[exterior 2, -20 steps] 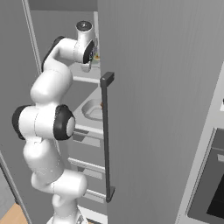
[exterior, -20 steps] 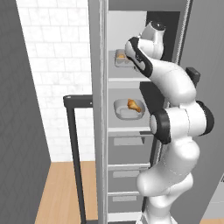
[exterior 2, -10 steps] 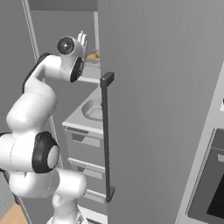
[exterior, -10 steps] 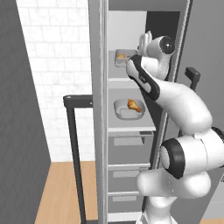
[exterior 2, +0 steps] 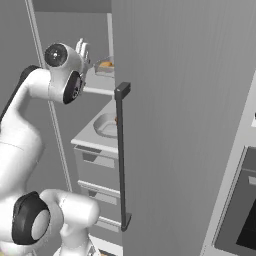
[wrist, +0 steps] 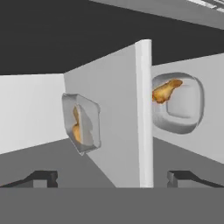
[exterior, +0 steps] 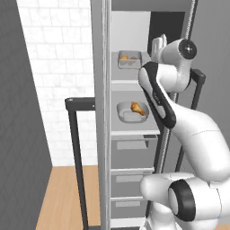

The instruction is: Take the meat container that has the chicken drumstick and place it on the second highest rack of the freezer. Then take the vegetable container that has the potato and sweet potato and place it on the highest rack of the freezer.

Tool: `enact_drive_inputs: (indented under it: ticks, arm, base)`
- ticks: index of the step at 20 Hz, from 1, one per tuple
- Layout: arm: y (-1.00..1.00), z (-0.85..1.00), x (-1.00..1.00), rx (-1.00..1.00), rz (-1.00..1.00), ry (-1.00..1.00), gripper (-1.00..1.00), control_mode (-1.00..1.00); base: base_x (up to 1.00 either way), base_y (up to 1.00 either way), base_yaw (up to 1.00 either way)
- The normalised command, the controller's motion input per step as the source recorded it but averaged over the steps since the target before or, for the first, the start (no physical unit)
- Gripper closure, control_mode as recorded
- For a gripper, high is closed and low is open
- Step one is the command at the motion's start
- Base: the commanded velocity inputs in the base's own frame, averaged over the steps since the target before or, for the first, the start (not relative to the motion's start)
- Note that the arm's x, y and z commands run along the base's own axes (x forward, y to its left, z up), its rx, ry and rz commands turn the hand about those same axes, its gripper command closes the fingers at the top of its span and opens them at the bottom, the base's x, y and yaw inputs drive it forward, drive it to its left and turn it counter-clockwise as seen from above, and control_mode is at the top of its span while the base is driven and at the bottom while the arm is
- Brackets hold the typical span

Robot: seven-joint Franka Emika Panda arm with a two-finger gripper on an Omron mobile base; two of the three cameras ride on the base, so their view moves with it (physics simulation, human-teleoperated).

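Claw: the white two-finger claw [exterior: 158, 46] stands just outside the open freezer, beside the top shelf; its two dark tips sit wide apart at the bottom of the hand view with nothing between them, so it is released and empty.
Nearest thing: the shallow grey tray with two tan-orange tubers, the potato and sweet potato [exterior: 129, 58], lies on the highest flat shelf, just beyond the claw and apart from it; in the hand view it is on the far side of the shelf edge [wrist: 143, 113] from the other tray.
Next out: the rounded pale grey tray [exterior: 131, 112] carrying the golden-brown chicken drumstick [exterior: 138, 108] rests on the shelf below the claw, second from the top.
Housing: the tall narrow grey freezer [exterior 2: 190, 100] with its long black bar handle [exterior 2: 121, 155]; grey drawers [exterior: 132, 175] stack lower, well below the claw.
Step in hand: both trays seem placed, so what remains is likely a clear exit.
Doing it well: I'd draw the claw straight out, level, tips kept wide, clear of the shelf edge and the door.
Count: two trays, one drumstick, two tubers, one claw.
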Motion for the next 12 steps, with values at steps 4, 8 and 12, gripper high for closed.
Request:
enact_drive_inputs:
  ticks: [4, 8, 12]
  arm:
    - [-0.20, -0.07, -1.00, 0.00, 0.00, 0.10, -1.00, -1.00]
    - [-0.15, -0.45, -1.00, 0.00, 0.00, 0.02, -1.00, -1.00]
    - [0.00, -0.74, -1.00, -0.02, 0.00, 0.00, -1.00, -1.00]
  base:
    - [0.00, 0.00, 0.00]
    - [0.00, 0.00, 0.00]
    - [0.00, 0.00, 0.00]
